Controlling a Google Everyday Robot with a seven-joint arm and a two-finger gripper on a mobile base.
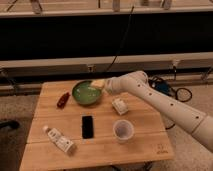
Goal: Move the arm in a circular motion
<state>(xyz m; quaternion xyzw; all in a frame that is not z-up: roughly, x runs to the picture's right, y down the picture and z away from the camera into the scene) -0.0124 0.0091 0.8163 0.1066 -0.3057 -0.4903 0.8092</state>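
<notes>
The arm [160, 102] is glossy white with thick rounded segments and small dark dots. It reaches in from the lower right across the wooden table [100, 145]. Its pale yellowish tip, the gripper [96, 83], hangs over the right rim of a green bowl [85, 93] at the back of the table.
On the table lie a red object [63, 99] left of the bowl, a small white packet [119, 106], a black phone [87, 126], a clear plastic cup [123, 130] and a white bottle on its side [59, 139]. Dark panels and a rail stand behind. Cables lie at the right [170, 90].
</notes>
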